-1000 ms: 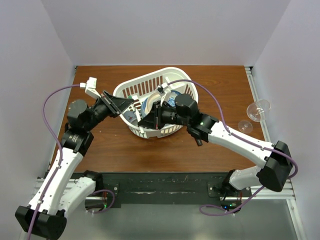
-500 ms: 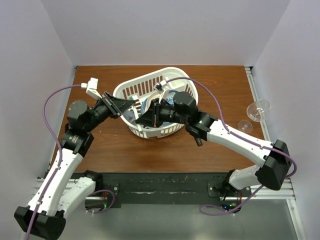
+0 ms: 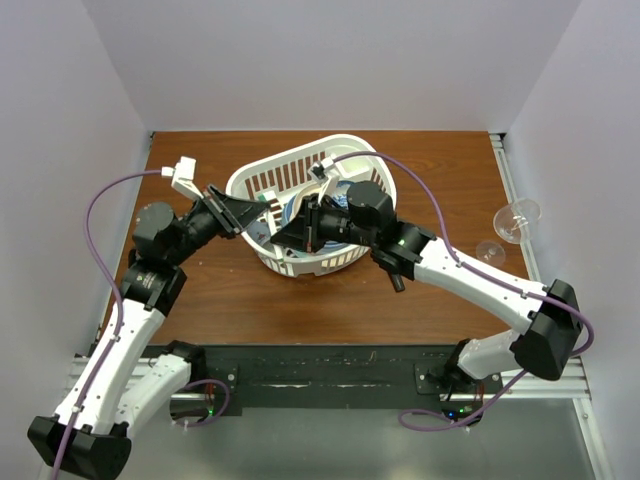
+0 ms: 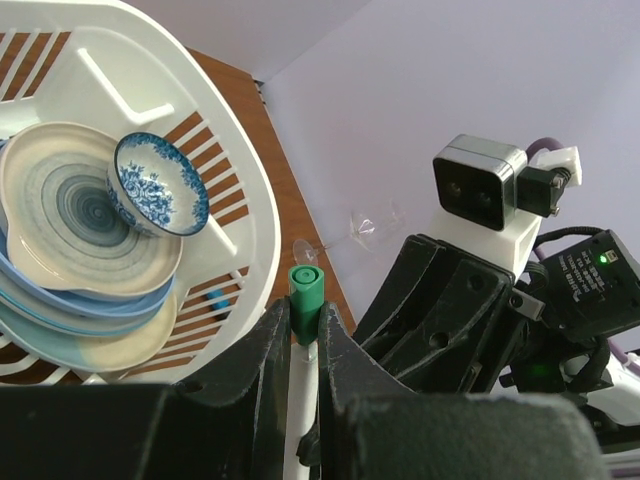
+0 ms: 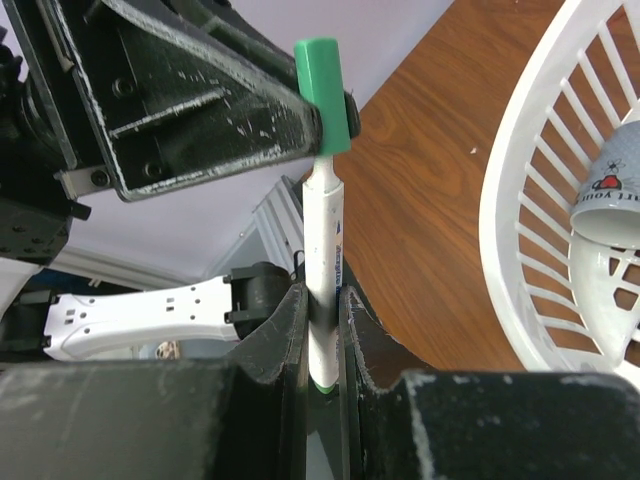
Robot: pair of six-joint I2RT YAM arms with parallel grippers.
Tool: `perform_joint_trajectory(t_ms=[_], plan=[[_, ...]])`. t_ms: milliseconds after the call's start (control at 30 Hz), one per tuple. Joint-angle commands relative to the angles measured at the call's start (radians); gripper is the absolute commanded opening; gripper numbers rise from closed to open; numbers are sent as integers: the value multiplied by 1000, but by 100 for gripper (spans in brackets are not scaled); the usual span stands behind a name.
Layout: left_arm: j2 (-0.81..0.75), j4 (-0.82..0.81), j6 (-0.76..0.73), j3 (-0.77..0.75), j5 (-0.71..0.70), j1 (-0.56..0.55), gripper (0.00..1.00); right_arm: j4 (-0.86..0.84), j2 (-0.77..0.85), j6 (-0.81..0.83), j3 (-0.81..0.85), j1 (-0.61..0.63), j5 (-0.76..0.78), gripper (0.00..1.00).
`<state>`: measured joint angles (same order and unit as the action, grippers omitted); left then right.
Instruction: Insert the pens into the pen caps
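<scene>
Both arms meet over the left part of the white basket [image 3: 345, 145], hands tip to tip, so pen and cap can be lined up in the air away from the clutter.

Right hand [image 5: 322, 300]: jaws nearly closed, pinching the white pen [image 5: 324, 230] low on its barrel. The pen stands along the fingers with its upper end in the cap.

Left hand [image 4: 305, 325]: jaws narrowed onto the green cap [image 4: 306, 290]. It clamps the cap from the side, and the cap's end pokes out past the fingertips. Holding it crosswise looks meant to brace the cap while the pen pushes in.

In the right wrist view the cap sits over the pen's top end, in line with the barrel. Can't tell if it is fully seated; probably mid-insertion or final press.

Pose: the left arm reaches in from the left with its elbow out and wrist angled toward the basket. The right arm stretches across from the right, forearm low over the table [image 3: 430, 170], wrist turned to face the left hand.

The basket holds stacked plates [image 4: 90, 220] and a small blue-patterned bowl [image 4: 158, 185], none of them touched. A wine glass [image 3: 515, 218] lies at the far right of the table, well apart. No other pens or caps can be made out.
</scene>
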<state>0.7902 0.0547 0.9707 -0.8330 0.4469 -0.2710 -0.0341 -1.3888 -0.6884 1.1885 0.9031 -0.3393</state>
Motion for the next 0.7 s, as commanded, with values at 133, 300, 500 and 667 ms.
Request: perform_joint_trajectory(t_ms=[133, 300, 500, 667], plan=[[-19, 31, -59, 14, 61, -8, 0, 23, -29, 30, 109, 5, 59, 0], [-35, 46, -76, 5, 75, -10, 18, 79, -42, 82, 157, 3, 79, 0], [-29, 53, -89, 2, 82, -8, 34, 91, -33, 105, 168, 5, 74, 0], [-20, 39, -86, -2, 87, -8, 34, 82, -24, 99, 152, 11, 60, 0]])
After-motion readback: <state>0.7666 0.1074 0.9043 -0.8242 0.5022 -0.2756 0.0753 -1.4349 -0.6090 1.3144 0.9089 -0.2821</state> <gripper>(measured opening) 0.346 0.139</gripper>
